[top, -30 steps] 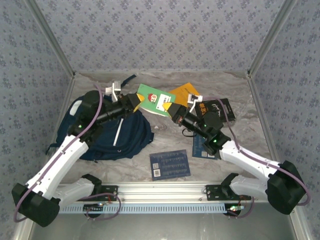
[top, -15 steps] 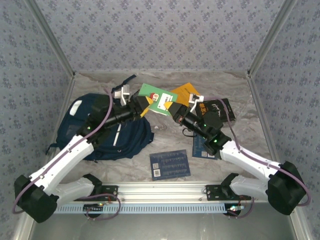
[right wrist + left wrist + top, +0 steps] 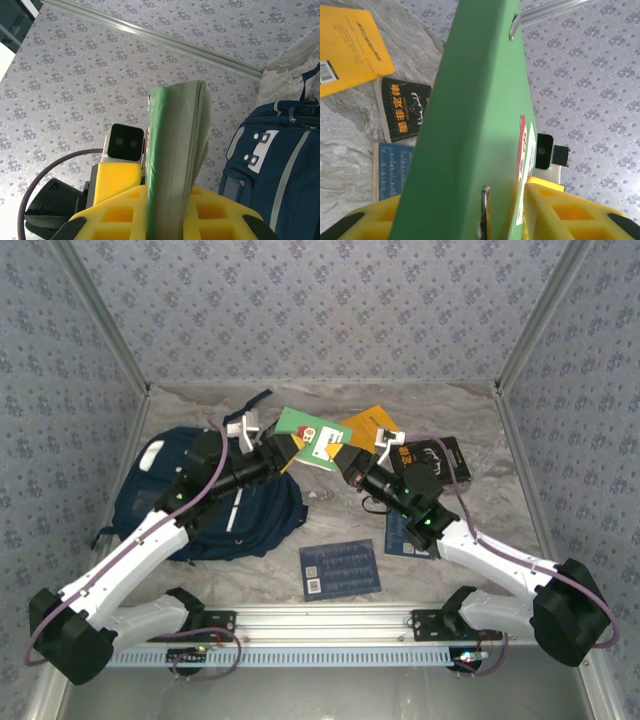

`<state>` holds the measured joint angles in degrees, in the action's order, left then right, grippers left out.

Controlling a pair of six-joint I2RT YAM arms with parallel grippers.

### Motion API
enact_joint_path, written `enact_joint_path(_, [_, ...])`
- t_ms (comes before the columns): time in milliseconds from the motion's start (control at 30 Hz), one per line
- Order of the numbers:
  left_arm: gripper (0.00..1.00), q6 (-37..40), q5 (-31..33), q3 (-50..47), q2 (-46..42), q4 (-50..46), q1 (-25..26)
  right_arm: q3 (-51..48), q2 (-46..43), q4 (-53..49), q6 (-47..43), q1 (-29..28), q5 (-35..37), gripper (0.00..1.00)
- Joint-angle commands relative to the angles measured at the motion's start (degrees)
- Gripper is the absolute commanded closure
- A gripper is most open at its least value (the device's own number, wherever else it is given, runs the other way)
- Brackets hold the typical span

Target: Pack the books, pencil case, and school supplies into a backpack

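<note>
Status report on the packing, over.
Right gripper shut on green pack, held aloft. Left gripper astride it, grip unclear. Backpack under left arm, opening unclear.

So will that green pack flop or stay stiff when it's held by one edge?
Probably stiff: the green pack stands out flat from the right tool, with no droop. Likely light, being thin for its face. Its layers fan apart slightly at the free edge, so a push there might splay them.
</note>
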<state>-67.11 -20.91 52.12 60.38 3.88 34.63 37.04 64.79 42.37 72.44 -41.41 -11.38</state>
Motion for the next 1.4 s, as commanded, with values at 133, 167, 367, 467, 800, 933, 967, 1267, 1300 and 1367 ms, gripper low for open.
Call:
enact_joint_path(133, [0.51,2.9,1.8,1.7,-0.4,-0.4,0.5,1.2,-0.6,3.0,0.5,-0.8,0.8,1.0])
enact_joint_path(167, [0.48,3.4,1.8,2.0,-0.3,-1.1,0.5,1.2,-0.7,3.0,0.6,-0.8,0.7,1.0])
enact_joint_path(367, [0.39,4.3,3.1,2.2,-0.3,-2.7,0.4,1.2,-1.5,2.7,0.4,-0.9,1.2,1.0])
enact_joint_path(467, [0.39,3.8,3.6,2.2,0.1,-1.6,0.4,1.1,-0.9,3.4,0.4,-1.4,1.7,1.0])
enact_joint_path(800, [0.71,1.6,5.0,3.0,1.0,3.7,0.4,-0.7,2.0,7.0,1.3,-4.8,5.6,1.0])
enact_joint_path(933, [0.83,-0.5,4.1,1.9,0.3,5.7,0.4,-1.0,-0.3,1.2,-0.8,-4.8,6.9,0.59])
enact_joint_path(967, [0.86,-1.2,4.0,1.5,0.0,6.3,0.4,-1.0,-1.0,-1.1,-1.7,-4.8,7.4,0.5])
enact_joint_path(1267, [1.0,-6.4,2.7,2.4,-1.2,9.6,0.4,-0.8,2.3,2.3,-2.1,-4.0,5.0,0.19])
enact_joint_path(1300, [1.0,-6.6,2.7,2.8,-1.3,9.5,0.4,-0.6,3.3,3.6,-1.6,-4.0,4.5,0.18])
enact_joint_path(1367, [1.0,-6.8,2.6,3.3,-1.6,9.4,0.4,0.0,5.0,6.1,-0.6,-4.0,3.2,0.17])
